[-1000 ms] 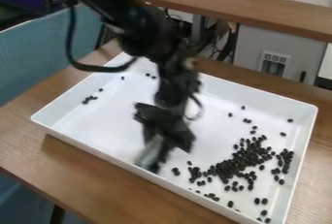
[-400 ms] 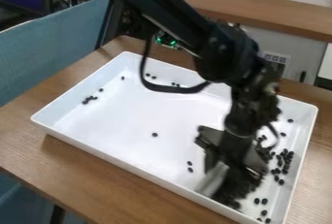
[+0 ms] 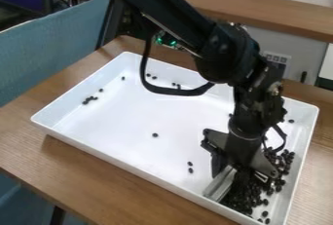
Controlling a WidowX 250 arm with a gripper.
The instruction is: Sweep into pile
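Bright, diffuse light falls on the white tray (image 3: pixel 130 117), leaving its floor almost evenly pale, while a soft shadow lies on the wooden table (image 3: pixel 19 136) along the tray's near left side. The black arm (image 3: pixel 175 14) shows mostly as dark tones beside small glowing green lights (image 3: pixel 172 43); the far left corner is dim.

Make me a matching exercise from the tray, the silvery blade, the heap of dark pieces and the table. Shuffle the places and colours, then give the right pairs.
1. tray
2. silvery blade
3. heap of dark pieces
4. table

A. brown, under the tray
B. at the tray's right-hand end
C. white, with raised walls
D. at the heap's left edge

Pairs: 1-C, 2-D, 3-B, 4-A
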